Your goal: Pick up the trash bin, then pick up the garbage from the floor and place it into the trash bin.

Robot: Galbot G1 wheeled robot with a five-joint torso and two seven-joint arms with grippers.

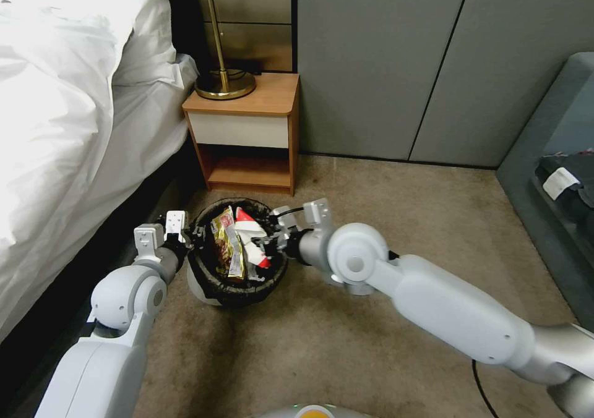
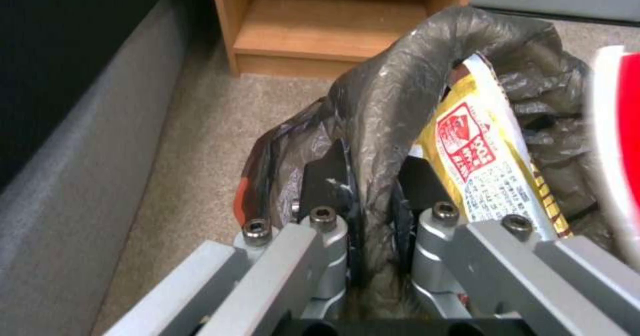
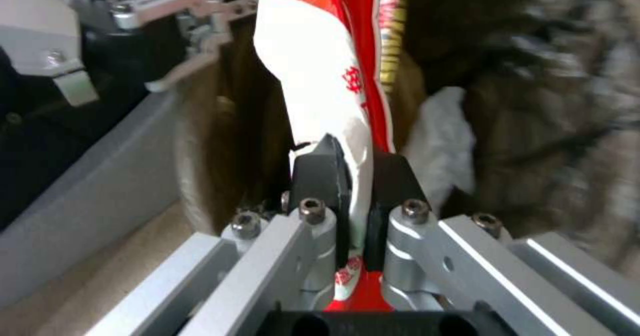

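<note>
Our right gripper is clamped on a red-and-white packet, the black pads pinching its lower end while the rest of the packet stretches away from the fingers. In the head view that same gripper sits at the right side of the trash bin, with the packet lying over the bin's mouth. Beside the packet, in the right wrist view, we see a pale crumpled piece against the dark bag liner, though that part is blurred and we cannot tell whether it is tissue or plastic.

Our left gripper is closed on the bin's rim, its pads squeezing a fold of the liner between them. In the head view it holds the bin's left edge, opposite the right gripper. A yellow snack wrapper with a red label stands just inside the liner, next to the gripped fold, and shows again in the head view at the middle of the bin.

The bin is in front of a wooden nightstand, with the bed to our left and carpet underneath. A brass lamp stands on the nightstand.
</note>
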